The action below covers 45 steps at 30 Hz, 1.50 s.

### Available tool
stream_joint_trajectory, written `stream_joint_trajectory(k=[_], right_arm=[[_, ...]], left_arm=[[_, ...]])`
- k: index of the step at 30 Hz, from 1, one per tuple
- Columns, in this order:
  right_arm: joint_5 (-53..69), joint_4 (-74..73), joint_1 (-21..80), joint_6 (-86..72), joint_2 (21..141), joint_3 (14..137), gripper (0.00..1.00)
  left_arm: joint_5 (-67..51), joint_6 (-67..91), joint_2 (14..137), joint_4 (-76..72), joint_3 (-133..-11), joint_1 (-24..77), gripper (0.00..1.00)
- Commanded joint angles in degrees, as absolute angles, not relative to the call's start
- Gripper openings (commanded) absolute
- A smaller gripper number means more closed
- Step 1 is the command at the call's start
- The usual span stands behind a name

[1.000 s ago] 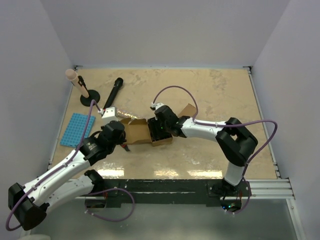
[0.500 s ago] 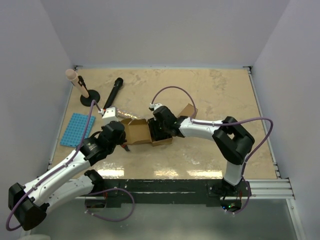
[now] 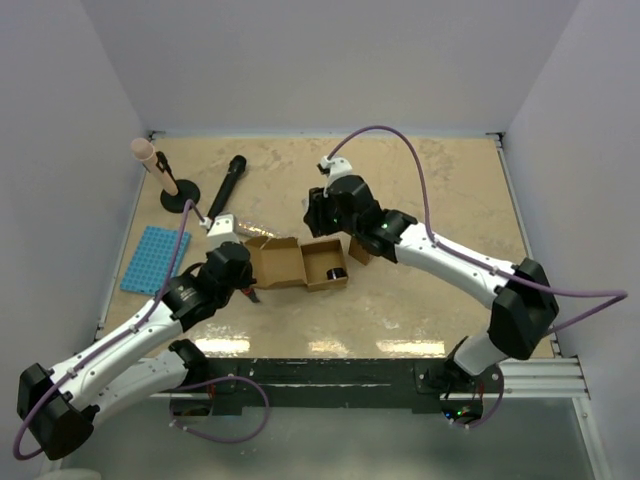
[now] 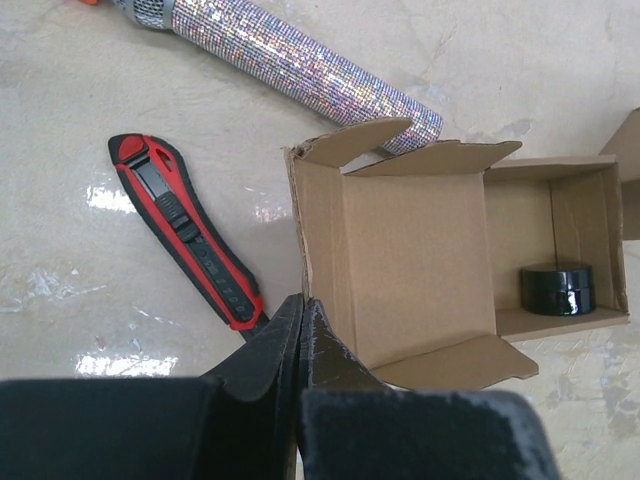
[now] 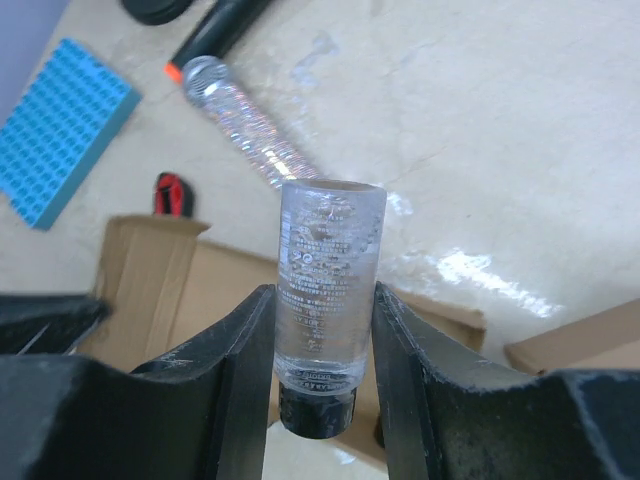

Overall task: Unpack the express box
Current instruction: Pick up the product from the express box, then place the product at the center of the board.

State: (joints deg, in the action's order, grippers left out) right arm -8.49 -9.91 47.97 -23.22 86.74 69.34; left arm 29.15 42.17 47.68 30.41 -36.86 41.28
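The express box [image 3: 300,262] is an open brown carton lying on the tabletop; the left wrist view looks into the box [image 4: 420,270]. A small black jar [image 4: 556,288] sits at its right end, and the top view shows the same jar [image 3: 338,272]. My right gripper [image 5: 322,292] is shut on a clear bottle [image 5: 325,250] with a black cap, held above the box's far side; from above the right gripper [image 3: 318,210] hangs just behind the box. My left gripper [image 4: 302,300] is shut, its tips at the edge of the box's left flap. Whether they pinch the cardboard is unclear.
A red and black utility knife [image 4: 185,235] lies left of the box, with a glittery silver stick [image 4: 300,65] behind it. Further back left are a black microphone [image 3: 226,180], a blue studded pad [image 3: 155,258] and a round stand with a pink-tipped rod [image 3: 165,180].
My right gripper has risen out of the box with the clear bottle and moved toward the back. The left arm and the box have stayed put.
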Motion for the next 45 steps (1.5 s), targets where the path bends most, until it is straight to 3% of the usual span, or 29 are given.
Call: stream_joint_trajectory(k=[1, 12, 21, 25, 28, 37, 45], right_arm=[[-12.8, -11.4, 42.7, -22.0, 93.0, 75.7, 0.27], [-10.2, -16.5, 35.2, -21.4, 120.4, 98.1, 0.25], [-10.4, -18.3, 34.9, -20.8, 125.0, 98.9, 0.37], [-10.4, -18.5, 34.9, -21.3, 123.8, 96.7, 0.55], [-11.1, -18.0, 34.9, -22.1, 121.6, 93.9, 0.61], [-13.9, -14.4, 36.5, -23.8, 101.4, 81.4, 0.64], [-15.6, -24.5, 49.0, -22.1, 92.6, 74.6, 0.63]], left_arm=[[27.7, 41.1, 47.4, 27.3, -35.5, 41.1, 0.00], [24.8, 41.4, 47.6, 25.4, -34.2, 41.0, 0.00], [24.3, 39.9, 48.0, 24.7, -32.9, 41.0, 0.00], [24.3, 39.6, 48.0, 24.7, -33.0, 41.1, 0.00], [24.4, 39.6, 48.0, 24.5, -32.8, 41.0, 0.00], [23.6, 40.3, 48.9, 24.0, -31.9, 41.1, 0.00], [22.7, 41.4, 49.0, 22.3, -30.8, 41.1, 0.00]])
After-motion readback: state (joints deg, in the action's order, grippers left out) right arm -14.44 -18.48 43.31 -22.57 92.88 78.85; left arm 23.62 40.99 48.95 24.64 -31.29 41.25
